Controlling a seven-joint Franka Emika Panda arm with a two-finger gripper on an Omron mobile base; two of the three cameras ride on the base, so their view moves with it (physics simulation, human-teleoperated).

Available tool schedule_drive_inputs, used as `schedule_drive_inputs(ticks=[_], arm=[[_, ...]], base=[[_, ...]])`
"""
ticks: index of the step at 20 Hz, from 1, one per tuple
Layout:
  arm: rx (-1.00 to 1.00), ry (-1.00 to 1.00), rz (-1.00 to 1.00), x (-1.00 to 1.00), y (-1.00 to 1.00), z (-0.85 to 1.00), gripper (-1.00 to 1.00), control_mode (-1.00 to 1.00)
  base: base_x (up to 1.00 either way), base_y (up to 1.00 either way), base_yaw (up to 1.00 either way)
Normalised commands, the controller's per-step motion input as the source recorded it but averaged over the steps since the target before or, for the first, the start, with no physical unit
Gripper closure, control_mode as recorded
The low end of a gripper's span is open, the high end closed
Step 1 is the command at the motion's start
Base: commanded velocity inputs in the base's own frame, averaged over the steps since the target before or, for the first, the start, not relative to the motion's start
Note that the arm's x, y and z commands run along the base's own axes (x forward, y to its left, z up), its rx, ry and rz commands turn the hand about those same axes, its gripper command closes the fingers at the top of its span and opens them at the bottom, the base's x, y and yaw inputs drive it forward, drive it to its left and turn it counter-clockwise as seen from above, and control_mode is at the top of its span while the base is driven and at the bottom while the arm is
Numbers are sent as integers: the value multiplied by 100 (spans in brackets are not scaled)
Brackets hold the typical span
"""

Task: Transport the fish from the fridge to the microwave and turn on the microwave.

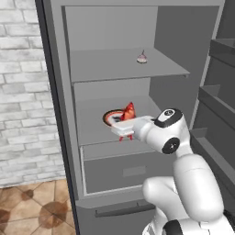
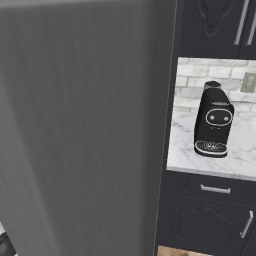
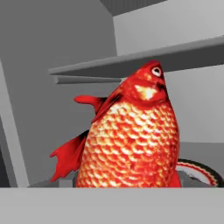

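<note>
Clearly the fish [image 3: 133, 140] is up off the plate [image 1: 111, 116] on the fridge's [image 1: 59, 92] middle shelf [image 1: 92, 124], head up, and it sits in the gripper [image 1: 125, 133], whose jaws stand wide apart on its thick body. Drawing it straight back out through the open fridge front looks wisest, kept level between the shelf above and the plate's rim. A slow retreat should keep the fish from twisting loose before the drive to the microwave.

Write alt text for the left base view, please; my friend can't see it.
A white robot arm reaches into an open grey fridge, its gripper at a red-orange fish standing upright over a red-rimmed plate on the middle shelf. A small pinkish cupcake-like item sits on the shelf above.
</note>
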Motion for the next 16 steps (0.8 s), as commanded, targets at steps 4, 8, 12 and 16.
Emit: schedule_drive_inputs(ticks=[4,8,12,16], arm=[[-2,0,0,-5,6,12,100,100],[0,0,0,0,0,0,100,100],[0,0,0,0,0,0,100,100],[0,0,0,0,0,0,100,100]], base=[[-17,30,-4],[-27,48,-10],[-40,29,-12],[-70,0,-16]])
